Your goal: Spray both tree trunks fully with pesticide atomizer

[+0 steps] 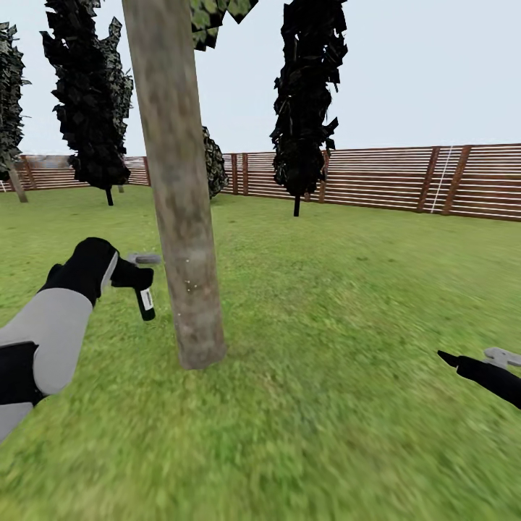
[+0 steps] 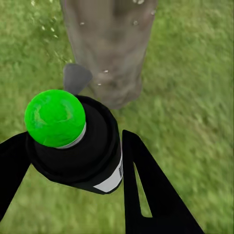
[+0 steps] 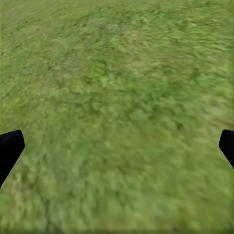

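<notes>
A thick grey-brown tree trunk (image 1: 177, 188) rises from the lawn just left of centre in the head view; small white specks dot its bark (image 2: 109, 48). My left gripper (image 1: 137, 278) is shut on the pesticide atomizer (image 1: 145, 302), a black bottle with a white label, held just left of the trunk at low height. In the left wrist view the atomizer's green cap (image 2: 54, 118) and black body (image 2: 92, 151) sit between the black fingers (image 2: 146, 190), with the grey nozzle (image 2: 75, 78) facing the trunk. My right gripper (image 1: 474, 362) is open over bare grass at the right edge.
Green lawn (image 1: 347, 304) spreads all around. A brown slat fence (image 1: 405, 177) runs along the back. Two dark narrow conifers (image 1: 307, 94) (image 1: 90, 101) stand before it, and another thin trunk (image 1: 18, 184) shows at far left.
</notes>
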Robot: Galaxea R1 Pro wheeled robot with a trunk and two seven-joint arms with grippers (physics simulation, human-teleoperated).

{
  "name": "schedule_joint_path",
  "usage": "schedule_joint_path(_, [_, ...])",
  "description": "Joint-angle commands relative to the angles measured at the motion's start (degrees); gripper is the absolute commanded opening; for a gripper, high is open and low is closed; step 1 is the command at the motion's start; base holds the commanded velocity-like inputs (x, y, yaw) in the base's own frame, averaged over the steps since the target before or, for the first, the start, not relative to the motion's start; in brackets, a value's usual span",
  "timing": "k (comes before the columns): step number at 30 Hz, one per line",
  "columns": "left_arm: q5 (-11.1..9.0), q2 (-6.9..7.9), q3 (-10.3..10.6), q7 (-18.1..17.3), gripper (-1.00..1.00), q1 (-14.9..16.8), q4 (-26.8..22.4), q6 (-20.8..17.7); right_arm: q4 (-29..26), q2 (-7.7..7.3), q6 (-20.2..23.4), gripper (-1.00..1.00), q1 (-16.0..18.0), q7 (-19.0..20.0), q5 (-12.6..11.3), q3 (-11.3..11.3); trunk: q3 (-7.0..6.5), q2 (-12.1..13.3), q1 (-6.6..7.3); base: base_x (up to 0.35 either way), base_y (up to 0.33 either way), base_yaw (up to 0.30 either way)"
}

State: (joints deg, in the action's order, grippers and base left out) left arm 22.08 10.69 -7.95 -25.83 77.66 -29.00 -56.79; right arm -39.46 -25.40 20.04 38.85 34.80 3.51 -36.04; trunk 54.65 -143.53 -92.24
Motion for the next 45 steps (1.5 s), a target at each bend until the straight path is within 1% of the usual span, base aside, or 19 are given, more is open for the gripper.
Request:
schedule_joint_path(1, [3.4, 0.02, 0.4, 0.0, -1.0, 0.2, 0.0, 0.0, 0.0, 0.0, 0.0, 1.0, 0.0, 0.0, 0.0, 0.0, 0.0, 0.0, 0.0, 0.0, 0.0, 0.0])
schedule_joint_path(2, [5.6, 0.05, 0.4, 0.0, -1.0, 0.3, 0.0, 0.0, 0.0, 0.0, 0.0, 1.0, 0.0, 0.0, 0.0, 0.0, 0.0, 0.0, 0.0, 0.0, 0.0, 0.0])
schedule_joint_path(3, [9.1, 0.04, 0.5, 0.0, -1.0, 0.3, 0.0, 0.0, 0.0, 0.0, 0.0, 1.0, 0.0, 0.0, 0.0, 0.0, 0.0, 0.0, 0.0, 0.0, 0.0, 0.0])
schedule_joint_path(4, [11.7, 0.04, 0.5, 0.0, -1.0, 0.4, 0.0, -0.1, 0.0, 0.0, 0.0, 1.0, 0.0, 0.0, 0.0, 0.0, 0.0, 0.0, 0.0, 0.0, 0.0, 0.0])
schedule_joint_path(6, [13.7, 0.04, 0.5, 0.0, -1.0, 0.5, 0.0, -0.1, 0.0, 0.0, 0.0, 1.0, 0.0, 0.0, 0.0, 0.0, 0.0, 0.0, 0.0, 0.0, 0.0, 0.0])
schedule_joint_path(7, [14.1, 0.01, 0.5, 0.0, -1.0, 0.7, 0.0, -0.1, 0.0, 0.0, 0.0, 1.0, 0.0, 0.0, 0.0, 0.0, 0.0, 0.0, 0.0, 0.0, 0.0, 0.0])
schedule_joint_path(10, [14.4, -0.04, 0.5, 0.0, -1.0, 1.7, 0.0, -0.1, 0.0, 0.0, 0.0, 1.0, 0.0, 0.0, 0.0, 0.0, 0.0, 0.0, 0.0, 0.0, 0.0, 0.0])
schedule_joint_path(16, [14.4, -0.05, 0.5, -0.4, -1.0, 6.3, 0.0, -0.1, 0.0, 0.0, 0.0, 1.0, 0.0, 0.0, 0.0, 0.0, 0.0, 0.0, 0.0, 0.0, 0.0, 0.0])
schedule_joint_path(24, [14.5, -0.13, 0.5, -1.3, -1.0, 7.1, 0.0, -0.1, 0.0, 0.0, 0.0, 1.0, 0.0, -0.1, 0.0, 0.0, 0.0, 0.0, 0.0, 0.0, 0.0, 0.0])
schedule_joint_path(27, [14.4, -0.21, 0.5, -1.3, -1.0, 8.7, 0.0, -0.2, 0.0, 0.0, 0.0, 1.0, 0.0, -0.1, 0.0, 0.0, 0.0, 0.0, 0.0, 0.0, 0.0, 0.0])
schedule_joint_path(34, [14.4, -0.4, 0.6, -1.3, -1.0, 9.0, 0.9, -0.1, 0.0, 0.0, 0.0, 1.0, 0.0, -0.1, 0.0, 0.0, 0.0, 0.0, 0.0, 0.0, 0.0, 0.0])
schedule_joint_path(35, [14.4, -0.4, 0.6, -1.3, -1.0, 9.0, 1.7, -0.1, 0.0, 0.0, 0.0, 1.0, 0.0, -0.1, 0.0, 0.0, 0.0, 0.0, 0.0, 0.0, 0.0, 0.0])
schedule_joint_path(37, [14.4, -0.4, 0.7, -1.3, -1.0, 9.0, 5.9, 0.0, 0.0, 0.0, 0.0, 1.0, 0.0, -0.1, 0.0, 0.0, 0.0, 0.0, 0.0, 0.0, 0.0, 0.0])
schedule_joint_path(39, [14.5, -0.31, 0.7, -1.3, -1.0, 9.0, 7.8, 0.1, 0.0, 0.0, 0.0, 1.0, 0.0, -0.1, 0.0, 0.0, 0.0, 0.0, 0.0, 0.0, 0.0, 0.0])
schedule_joint_path(45, [14.5, -0.07, 0.7, -1.2, -1.0, 8.5, 9.0, 0.4, 0.0, 0.0, 0.0, 1.0, 0.0, -0.1, 0.0, 0.0, 0.0, 0.0, 0.0, 0.0, 0.0, 0.0])
